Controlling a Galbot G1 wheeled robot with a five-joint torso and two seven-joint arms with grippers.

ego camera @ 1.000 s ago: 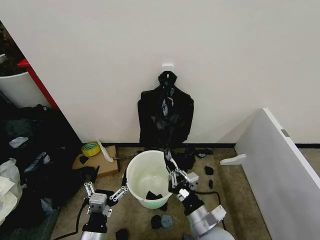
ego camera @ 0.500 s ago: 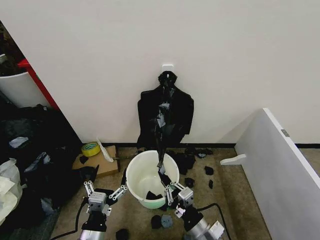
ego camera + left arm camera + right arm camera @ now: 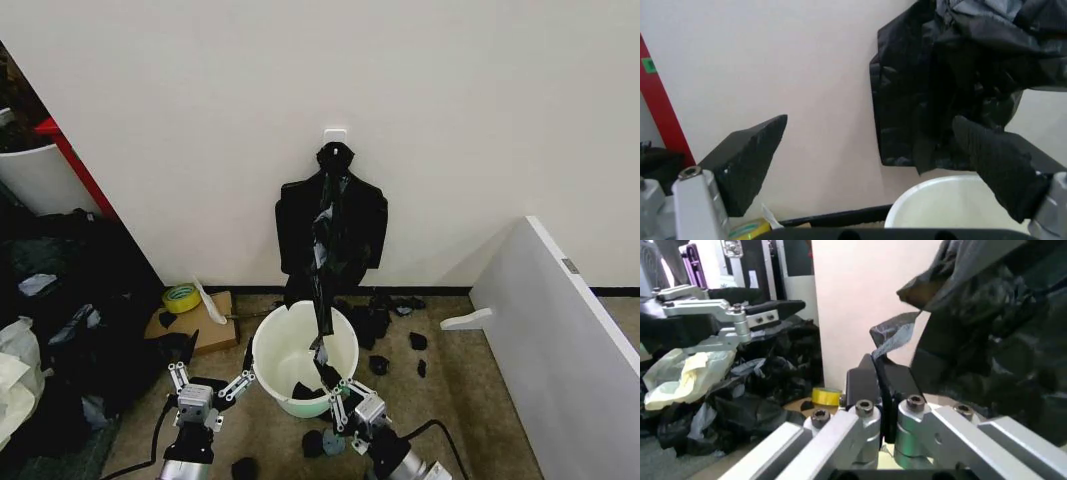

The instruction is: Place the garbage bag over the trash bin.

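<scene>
Pinching a stretched strand of the garbage bag, the right tool sits beside the trash bin; the left tool, spread, flanks the bin.

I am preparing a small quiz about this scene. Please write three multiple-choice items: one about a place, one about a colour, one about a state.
1. Where is the trash bin?
A. between the two hands
B. on the white panel
C. on the cardboard

2. What colour is the tape roll?
A. red
B. yellow
C. blue

3. How is the right hand?
A. wide open
B. shut on the garbage bag
C. resting inside the bin

Answers:
1 A: the left hand and the right hand flank it.
2 B: it is yellow in the head view.
3 B: the right wrist view shows its fingers pinching the garbage bag.
</scene>
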